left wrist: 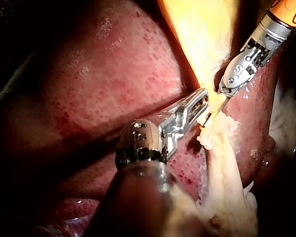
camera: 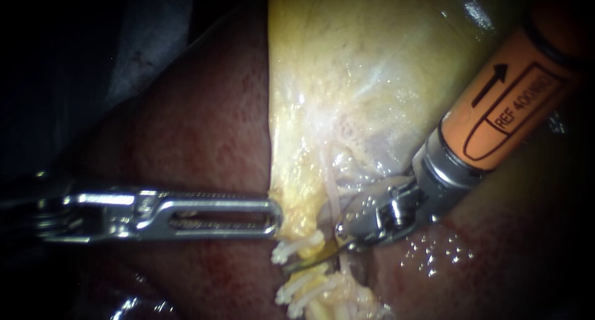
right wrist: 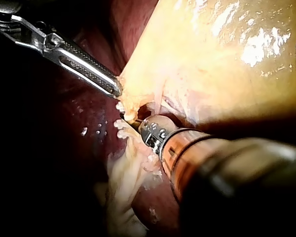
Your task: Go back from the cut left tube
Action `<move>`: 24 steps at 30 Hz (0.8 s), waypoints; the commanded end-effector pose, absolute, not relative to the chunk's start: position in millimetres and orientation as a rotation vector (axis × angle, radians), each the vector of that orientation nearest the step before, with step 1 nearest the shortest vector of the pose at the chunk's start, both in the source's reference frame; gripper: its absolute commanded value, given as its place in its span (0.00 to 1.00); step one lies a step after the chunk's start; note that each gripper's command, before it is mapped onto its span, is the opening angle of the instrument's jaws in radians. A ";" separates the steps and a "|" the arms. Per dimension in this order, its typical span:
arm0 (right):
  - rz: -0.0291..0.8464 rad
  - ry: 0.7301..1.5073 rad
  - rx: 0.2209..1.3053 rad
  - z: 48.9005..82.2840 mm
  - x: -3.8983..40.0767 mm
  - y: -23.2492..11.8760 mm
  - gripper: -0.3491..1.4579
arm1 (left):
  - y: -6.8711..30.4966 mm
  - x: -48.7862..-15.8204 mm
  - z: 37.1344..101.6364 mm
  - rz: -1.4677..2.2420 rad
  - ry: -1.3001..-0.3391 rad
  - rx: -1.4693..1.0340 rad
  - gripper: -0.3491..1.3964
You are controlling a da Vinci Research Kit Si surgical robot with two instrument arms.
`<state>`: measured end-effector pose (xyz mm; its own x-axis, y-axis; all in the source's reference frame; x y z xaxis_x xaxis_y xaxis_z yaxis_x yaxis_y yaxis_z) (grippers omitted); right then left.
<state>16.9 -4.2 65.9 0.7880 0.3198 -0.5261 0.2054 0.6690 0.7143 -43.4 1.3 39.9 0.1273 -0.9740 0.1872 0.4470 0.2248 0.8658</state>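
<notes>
1. The upper left of the endoscope view is dark, with only a dim grey fold showing. Wet tissue fills the rest of the frame.
2. A dark red, speckled liver [camera: 204, 128] takes up the centre left and lower right. A pale yellow, glistening gallbladder [camera: 347, 66] comes down from the top centre and narrows toward the lower centre.
3. The left instrument [camera: 270, 216], a silver metal shaft with long slotted jaws, enters from the left edge and runs level across the lower left. Its jaws lie together and pinch the gallbladder's lower edge, just left of centre.
4. The right instrument [camera: 313, 259] has an orange shaft and a silver wrist. It slants in from the upper right, and its thin curved tip reaches down to the lower centre. Whether that tip is open or closed cannot be told.
5. A pale yellowish tube [camera: 317, 281] runs down from the gallbladder's narrow end at the lower centre. It carries small white clips [camera: 291, 252] in two groups, one above the other.
6. The right instrument's thin tip lies in the gap between the two clip groups. Whether the tube is parted there cannot be seen.
7. In the left wrist view, the clips sit just ahead of the left instrument's jaws, and the right instrument is just beyond them.
</notes>
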 end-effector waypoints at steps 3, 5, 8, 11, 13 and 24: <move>0.071 0.681 0.853 65.9 16.9 -4.2 0.00 | 1.3 -43.4 39.9 -1.186 -0.896 0.745 0.00; 0.073 0.683 0.847 65.9 16.9 -4.2 0.06 | 1.3 -43.4 39.9 -1.186 -0.896 0.745 0.00; 0.077 0.685 0.839 66.0 16.9 -4.2 0.19 | 1.3 -43.3 39.8 -1.186 -0.896 0.746 0.00; 0.083 0.689 0.828 66.0 16.9 -4.2 0.31 | 1.3 -43.3 39.8 -1.186 -0.896 0.746 0.00; 0.083 0.689 0.828 66.0 16.9 -4.1 0.32 | 1.3 -43.3 39.8 -1.186 -0.896 0.746 0.00; 0.090 0.690 0.814 66.0 17.0 -4.0 0.46 | 1.3 -43.3 39.8 -1.185 -0.896 0.746 0.00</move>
<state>17.0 -4.1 66.0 0.7800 0.3292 -0.5321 0.1810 0.6953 0.6955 -43.3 1.3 39.9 0.1279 -0.9739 0.1873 0.4463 0.2252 0.8661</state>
